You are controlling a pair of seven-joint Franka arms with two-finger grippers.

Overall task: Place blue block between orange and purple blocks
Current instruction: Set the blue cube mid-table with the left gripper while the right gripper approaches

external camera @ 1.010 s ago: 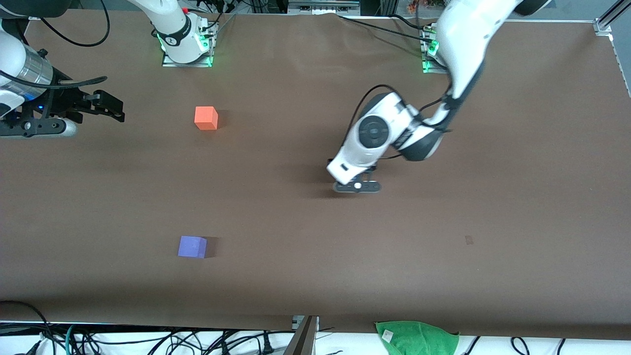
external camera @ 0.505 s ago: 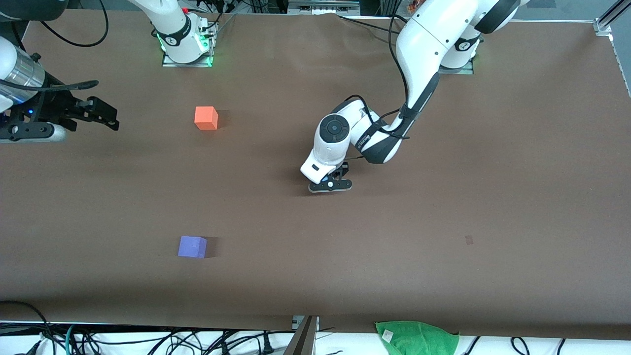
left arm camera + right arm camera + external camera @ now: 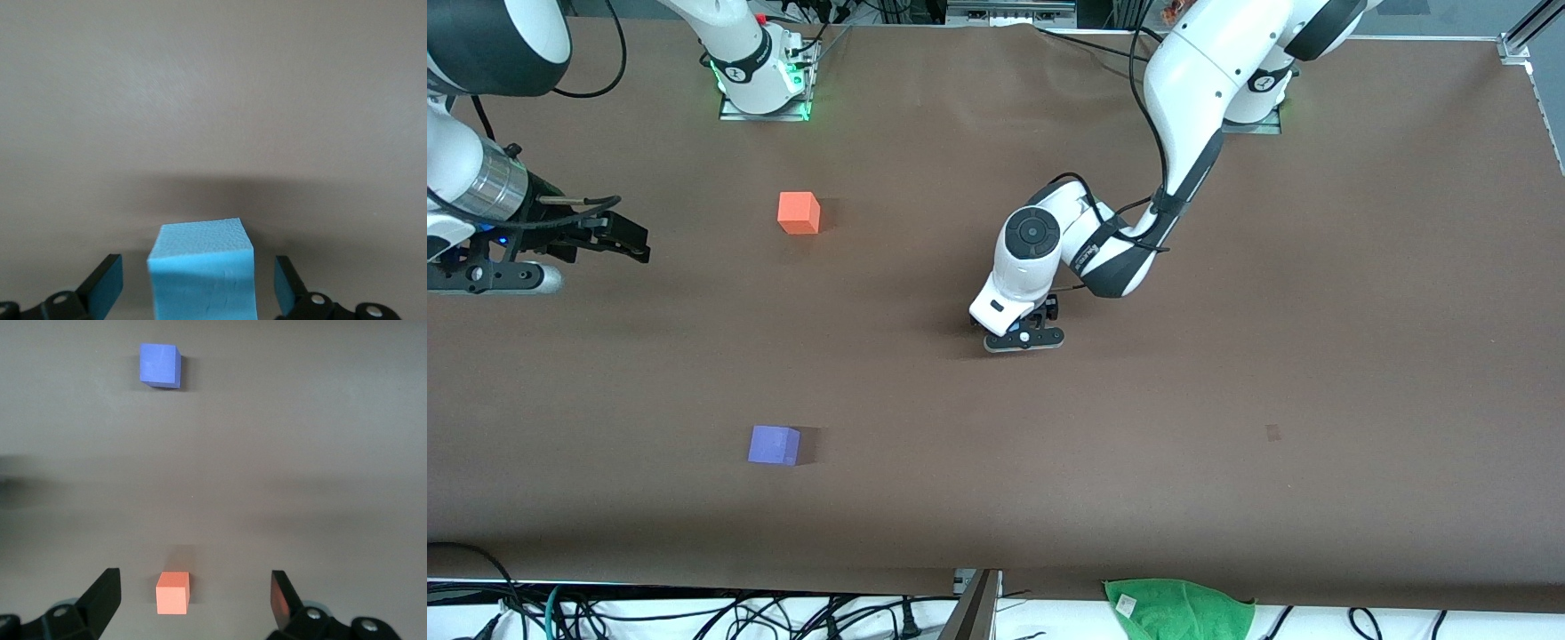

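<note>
Brown counter (image 3: 1316, 267) | left gripper (image 3: 199, 293) low at mid-counter, jaws apart around blue block (image 3: 202, 273), ungrasped | right gripper (image 3: 193, 603) waits, jaws apart | orange block (image 3: 798, 213), purple block (image 3: 773, 444) gap unfilled

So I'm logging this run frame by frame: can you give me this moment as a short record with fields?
blue block: small light sky-blue matte cube, between the left end effector's open fingers, gaps on both sides
left end effector: low over the table's middle
orange block: bright orange matte cube, toward the right arm's end
purple block: violet-purple matte cube, nearer the front camera than the orange one
right end effector: open, waiting at its end of the brown table
</note>
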